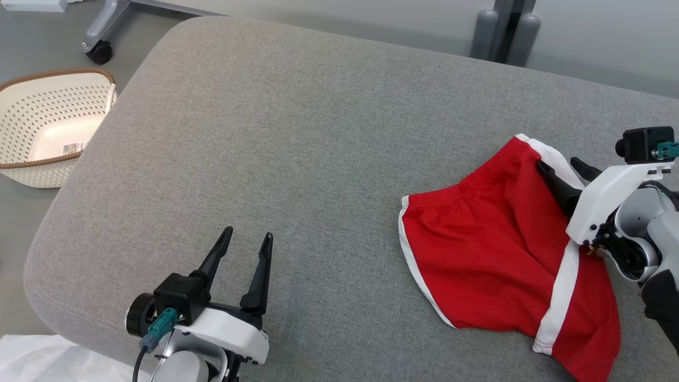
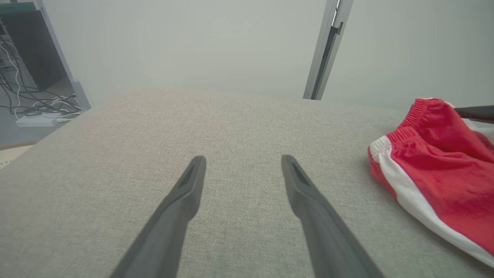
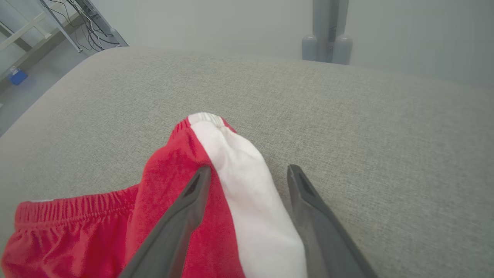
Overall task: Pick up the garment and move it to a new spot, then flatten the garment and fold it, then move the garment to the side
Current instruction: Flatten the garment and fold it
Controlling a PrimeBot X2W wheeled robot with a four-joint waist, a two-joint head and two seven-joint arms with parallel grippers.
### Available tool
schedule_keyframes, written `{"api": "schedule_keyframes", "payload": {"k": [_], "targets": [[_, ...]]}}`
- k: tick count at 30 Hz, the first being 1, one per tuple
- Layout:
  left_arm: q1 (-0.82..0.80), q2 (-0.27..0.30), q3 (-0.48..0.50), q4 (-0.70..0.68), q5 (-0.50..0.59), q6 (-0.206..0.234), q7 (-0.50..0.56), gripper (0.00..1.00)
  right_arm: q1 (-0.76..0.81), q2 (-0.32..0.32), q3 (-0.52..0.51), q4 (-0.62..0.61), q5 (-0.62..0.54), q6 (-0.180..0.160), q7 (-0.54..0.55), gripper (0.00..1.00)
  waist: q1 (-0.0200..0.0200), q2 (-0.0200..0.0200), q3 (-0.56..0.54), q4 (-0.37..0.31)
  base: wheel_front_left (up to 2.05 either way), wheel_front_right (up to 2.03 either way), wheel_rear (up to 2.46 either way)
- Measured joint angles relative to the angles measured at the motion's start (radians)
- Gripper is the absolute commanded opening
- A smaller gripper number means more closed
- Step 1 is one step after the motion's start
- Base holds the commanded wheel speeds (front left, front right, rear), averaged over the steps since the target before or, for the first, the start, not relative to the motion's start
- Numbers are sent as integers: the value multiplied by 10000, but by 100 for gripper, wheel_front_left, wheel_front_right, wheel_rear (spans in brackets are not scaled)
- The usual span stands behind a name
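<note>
The garment (image 1: 488, 254) is a pair of red shorts with white side stripes and an elastic waistband, lying partly rumpled on the right side of the grey padded surface (image 1: 292, 132). My right gripper (image 1: 558, 162) is open at the garment's far right corner. In the right wrist view the right gripper (image 3: 249, 168) straddles a raised fold of the garment (image 3: 170, 173), with the white stripe between its fingers. My left gripper (image 1: 248, 232) stands open over bare fabric at the lower left, well away from the shorts. In the left wrist view that gripper (image 2: 243, 158) holds nothing and the garment (image 2: 436, 170) lies off to the right.
A cream perforated basket (image 1: 53, 127) sits on the floor left of the surface. A wheeled frame leg (image 1: 101, 50) and a grey post (image 1: 504, 32) stand behind it. Cables (image 2: 27, 100) lie on the floor at far left. Bare surface spreads across the middle and left.
</note>
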Motion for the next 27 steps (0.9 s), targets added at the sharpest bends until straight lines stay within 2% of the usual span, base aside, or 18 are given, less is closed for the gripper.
{"api": "schedule_keyframes", "payload": {"k": [5,7,8,11,19,27], "targets": [[-90,-6,-81,-8,-40,29,0,100,-271,-219,518,178,828,0,313,100,0,0,91,66,0,0,0],[-94,-4,-92,-4,-44,58,0,100,-278,-205,681,165,1229,0,476,22,0,0,89,66,0,0,0],[-95,0,-90,-2,-48,61,0,100,-289,-211,779,153,1377,0,491,0,0,0,82,59,0,0,0],[-99,-6,-94,6,-56,102,0,100,-364,-341,1089,150,1595,0,420,0,0,0,38,30,0,0,0],[-88,-4,-63,69,-38,117,0,100,-904,-504,1820,90,1716,0,-807,0,0,0,-331,-137,0,0,0],[217,-4,-65,132,-38,163,0,100,-1944,-539,2550,297,1338,0,-1964,0,0,0,-1071,-239,0,0,0]]}}
